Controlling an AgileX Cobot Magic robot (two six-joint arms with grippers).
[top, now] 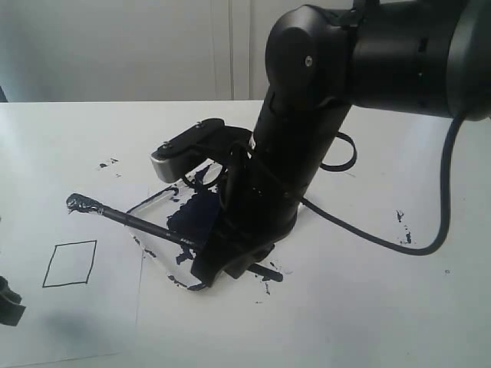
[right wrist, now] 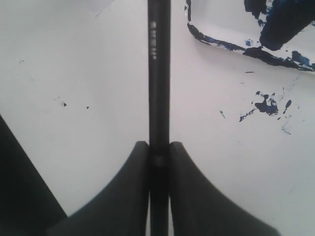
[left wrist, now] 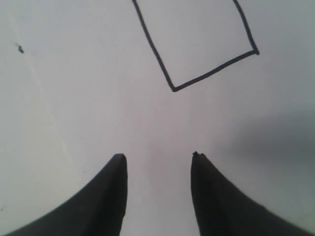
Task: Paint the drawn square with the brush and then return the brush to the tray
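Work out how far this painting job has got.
Done: the brush is picked up, clamped in the shut right tool, its tip loaded with dark paint. In hand: the tip is held out short of the drawn square. Left: its inside is blank white, so all the painting remains, then the brush goes back in the tray.
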